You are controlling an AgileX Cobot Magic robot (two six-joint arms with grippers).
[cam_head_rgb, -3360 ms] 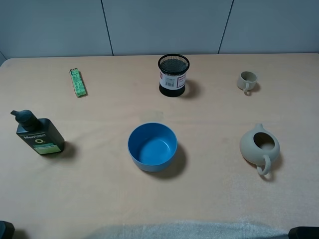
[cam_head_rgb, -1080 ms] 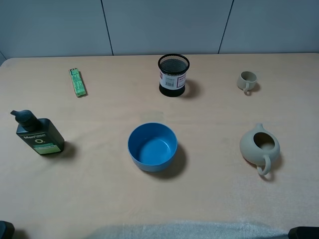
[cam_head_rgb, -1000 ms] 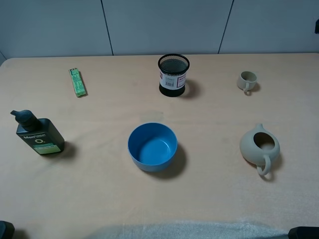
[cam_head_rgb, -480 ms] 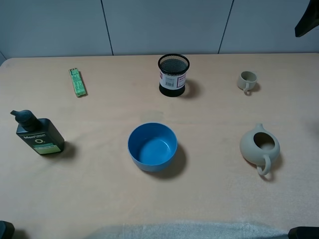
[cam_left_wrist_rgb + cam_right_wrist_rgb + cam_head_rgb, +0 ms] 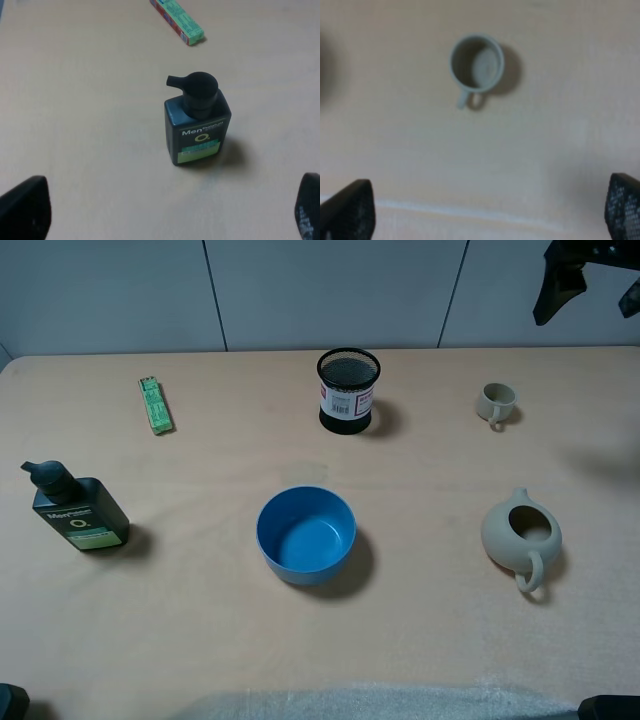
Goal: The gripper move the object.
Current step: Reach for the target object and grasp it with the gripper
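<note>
Right gripper (image 5: 593, 292) high by the small beige cup (image 5: 496, 400), nothing grasped yet.
The cup stands upright at the far right, handle toward the near side, untouched. The gripper hovers well clear of it, fingers spread wide and empty. The left gripper (image 5: 165, 210), likewise spread, hangs by the pump bottle (image 5: 197, 122) on the left. By my reading, descent, grasp and move all remain.
</note>
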